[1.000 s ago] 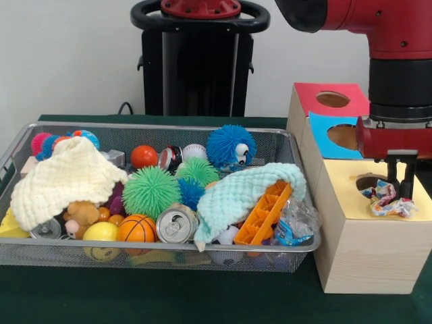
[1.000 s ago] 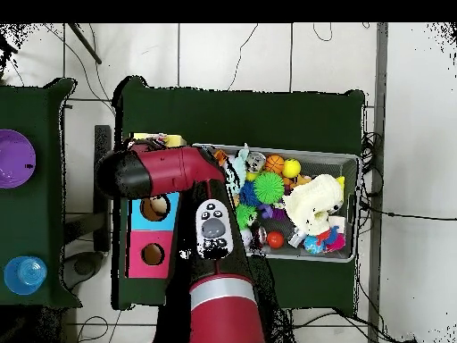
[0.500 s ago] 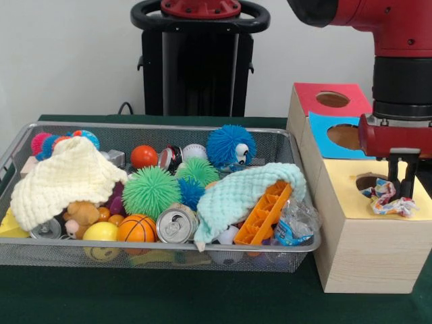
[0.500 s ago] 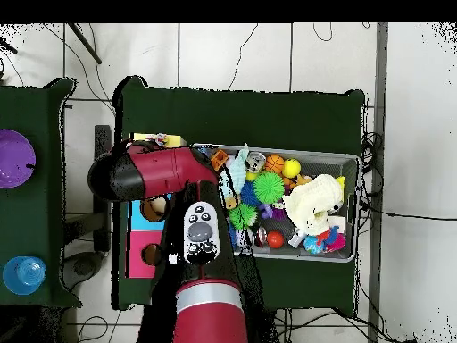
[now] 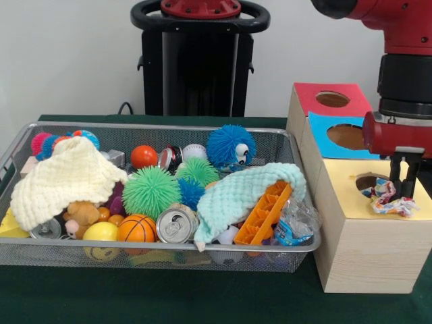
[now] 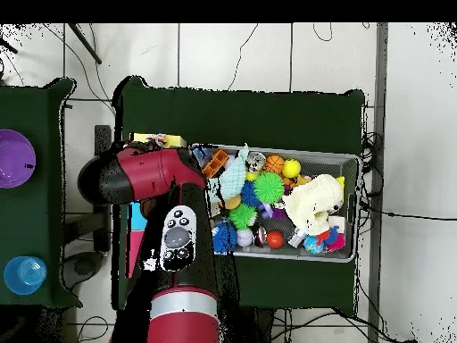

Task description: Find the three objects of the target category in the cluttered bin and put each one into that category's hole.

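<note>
One crumpled wrapper [image 5: 387, 199] beside yellow hole [image 5: 370, 181], fingers [image 5: 393, 177] closed just above it

Purple disc [image 6: 13, 158], blue cup [image 6: 24, 274] on side table; cables on tiled floor

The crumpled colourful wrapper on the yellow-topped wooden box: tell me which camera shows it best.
The front view. There the crumpled colourful wrapper lies in plain sight on the yellow-topped wooden box, beside its hole, under the gripper. In the overhead view only a scrap of it shows past the red arm.
</note>
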`<move>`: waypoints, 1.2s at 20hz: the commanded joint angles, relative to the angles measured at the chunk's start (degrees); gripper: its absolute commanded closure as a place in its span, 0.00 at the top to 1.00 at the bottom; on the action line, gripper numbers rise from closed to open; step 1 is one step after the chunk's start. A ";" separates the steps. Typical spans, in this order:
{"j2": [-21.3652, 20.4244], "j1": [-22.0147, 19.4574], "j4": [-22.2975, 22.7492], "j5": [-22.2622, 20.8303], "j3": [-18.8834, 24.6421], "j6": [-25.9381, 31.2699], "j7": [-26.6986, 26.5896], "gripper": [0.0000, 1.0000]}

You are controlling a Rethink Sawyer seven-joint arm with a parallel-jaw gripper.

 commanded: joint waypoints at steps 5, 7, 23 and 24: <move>8.79 -0.18 2.31 -4.11 -2.43 7.25 1.42 0.00; 8.94 0.39 2.14 -3.99 -3.18 7.77 1.89 0.00; 10.17 4.38 1.19 -2.74 -9.52 7.99 4.23 0.00; 9.98 4.10 1.26 -2.82 -9.23 7.94 3.63 0.00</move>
